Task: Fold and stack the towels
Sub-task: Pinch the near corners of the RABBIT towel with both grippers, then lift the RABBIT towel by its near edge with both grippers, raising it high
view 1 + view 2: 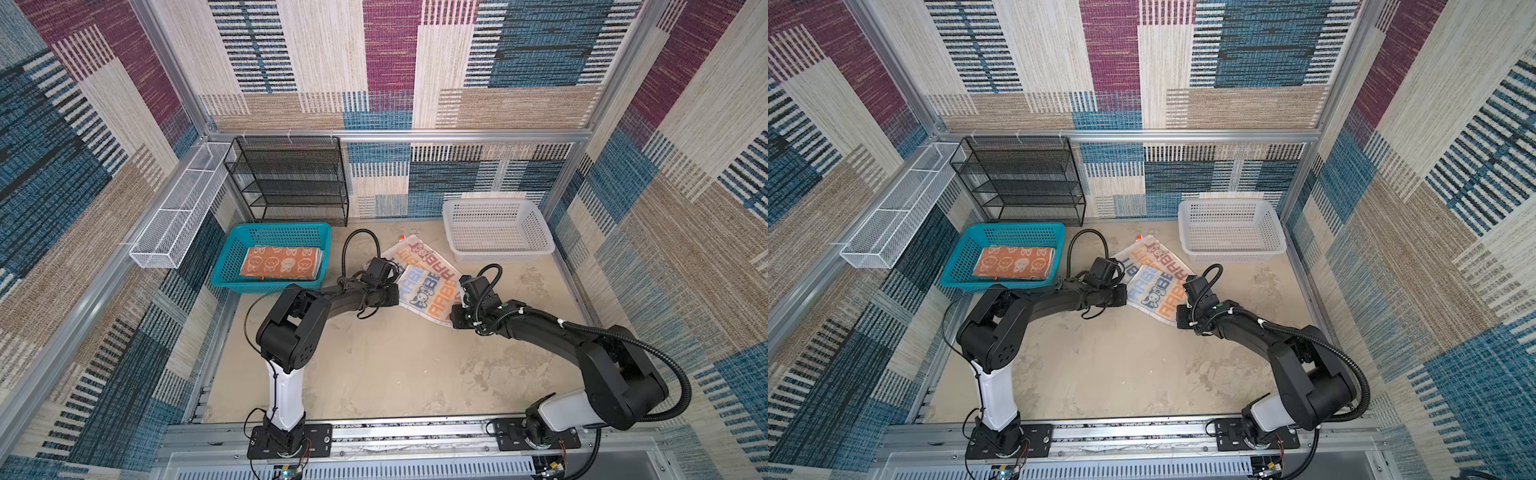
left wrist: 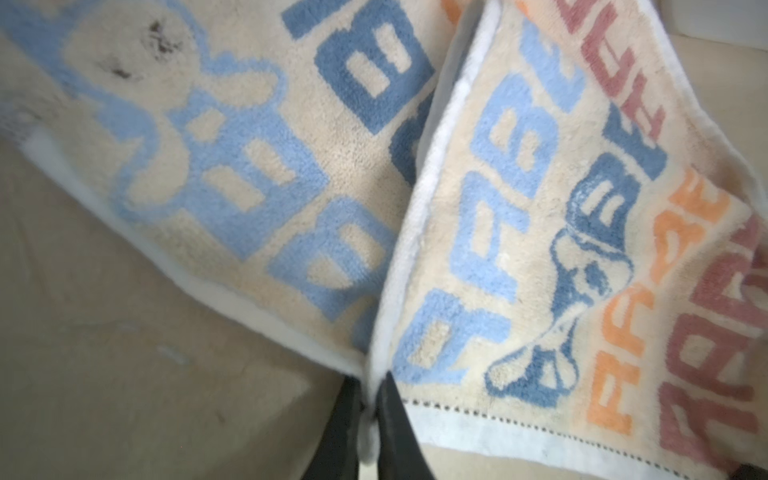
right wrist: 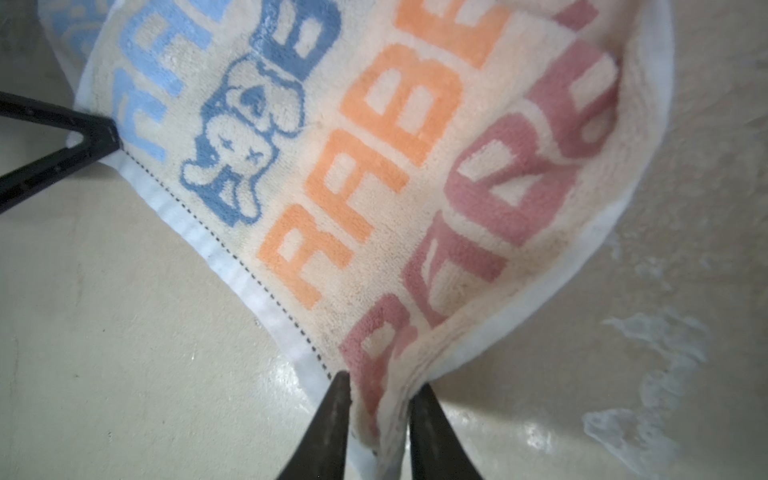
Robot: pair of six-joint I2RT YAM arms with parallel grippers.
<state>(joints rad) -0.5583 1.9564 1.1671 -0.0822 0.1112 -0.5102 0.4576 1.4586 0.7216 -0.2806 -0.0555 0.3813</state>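
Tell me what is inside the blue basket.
The blue basket holds a folded orange towel with white rabbit faces, lying flat. Anything beneath it is covered, so a second towel underneath cannot be confirmed.

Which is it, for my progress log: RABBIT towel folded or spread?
Partly folded: the RABBIT towel has one part lying over another, askew.

A robotics test cell is indicated: a beige tabletop (image 1: 395, 374) is enclosed by a silver aluminium-profile frame (image 1: 399, 135) lined with patchwork carpet panels (image 1: 324, 62), and two black-and-white robot arms (image 1: 286, 390) are bolted to a metal front rail (image 1: 411, 432).
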